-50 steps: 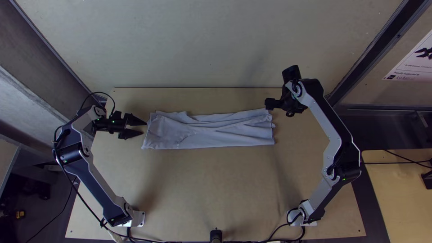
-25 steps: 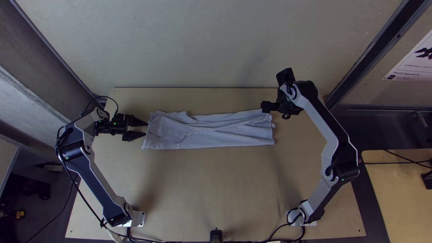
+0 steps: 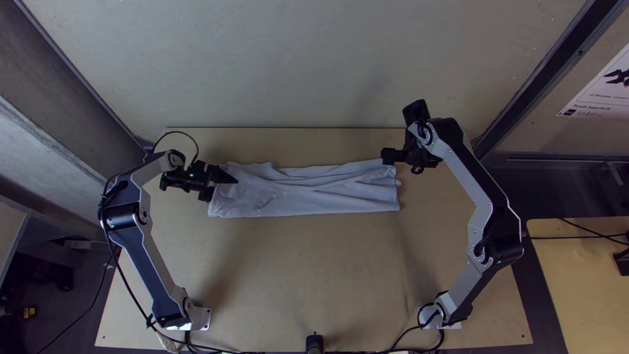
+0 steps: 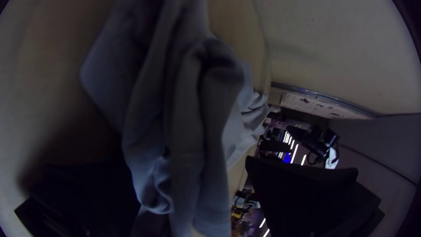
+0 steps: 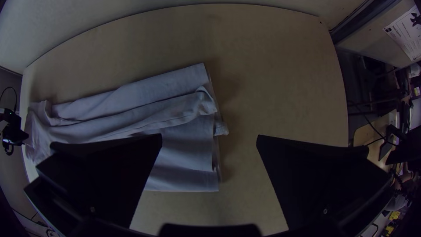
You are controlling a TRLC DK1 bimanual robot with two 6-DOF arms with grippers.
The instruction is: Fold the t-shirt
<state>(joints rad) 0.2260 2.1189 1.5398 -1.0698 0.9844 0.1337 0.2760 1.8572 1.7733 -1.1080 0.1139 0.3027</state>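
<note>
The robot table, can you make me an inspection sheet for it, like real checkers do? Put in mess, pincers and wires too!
Surface: light wooden table.
Job's things: t-shirt, folded into a long, creased strip lying crosswise.
Clutter: nothing seen.
Left pincer: open, at the shirt's left end.
Right pincer: open, near the shirt's other end.
Cables: black cables beside the left arm and along the near edge.
Surroundings: pale wall behind, printed sheet at the right.

Light wooden table [image 3: 314, 275]; on it, pale t-shirt [image 3: 308, 196] in long creased strip, apparently folded lengthwise.
</note>
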